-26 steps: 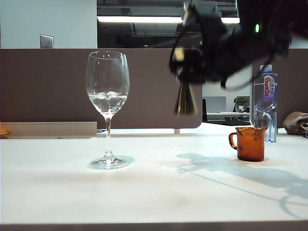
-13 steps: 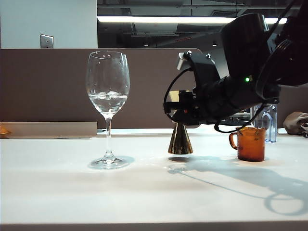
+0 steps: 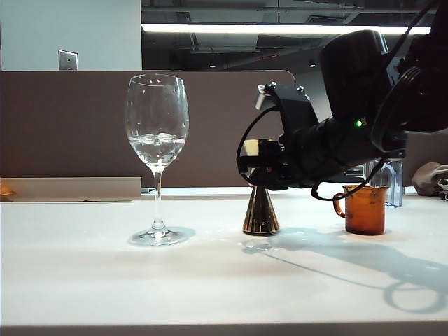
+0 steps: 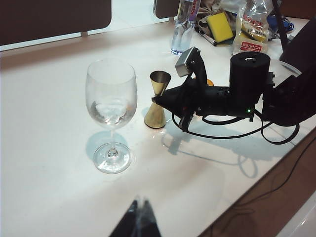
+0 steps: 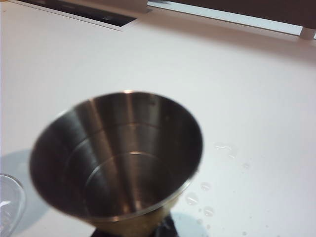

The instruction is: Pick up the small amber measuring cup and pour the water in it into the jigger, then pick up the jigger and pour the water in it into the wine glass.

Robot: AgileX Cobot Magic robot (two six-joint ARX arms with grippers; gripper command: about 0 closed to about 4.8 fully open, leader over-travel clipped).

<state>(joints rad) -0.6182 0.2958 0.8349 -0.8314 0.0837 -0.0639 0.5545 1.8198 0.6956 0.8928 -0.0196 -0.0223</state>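
Left gripper point(image 4: 138, 217): seen only as dark finger tips at the near edge of the left wrist view, drawn close together with nothing between them – held above the near part of the table, well apart from every vessel.
Table point(image 3: 210, 280): white; water droplets point(image 5: 205, 186) are scattered beside the jigger's foot.
Wine glass point(image 3: 157, 157): set upright on the left of the exterior view, with water point(image 3: 157, 143) held in the lower part of its bowl; nothing is placed between it and the jigger.
Jigger point(image 3: 261, 210): set upright on its wider lower cone at the table's middle, to the right of the wine glass; in the right wrist view its upper cup point(image 5: 118, 155) is seen from above and looks empty.
Right gripper point(image 3: 262, 164): closed on the jigger at its waist and upper cone, reached in level from the right – the upper cone is partly hidden by it in the exterior view.
Small amber measuring cup point(image 3: 364, 208): placed upright near the jigger, further right, partly crossed by the right arm and its cable; contents cannot be told.
Water bottle point(image 4: 184, 24): clear plastic, set behind the amber cup, mostly hidden by the arm in the exterior view.
Far clutter: a yellow sponge point(image 4: 220, 26) and a plastic bag point(image 4: 252, 29) are seen beyond the bottle.
Partition point(image 3: 70, 126): a brown panel is stood behind the table.
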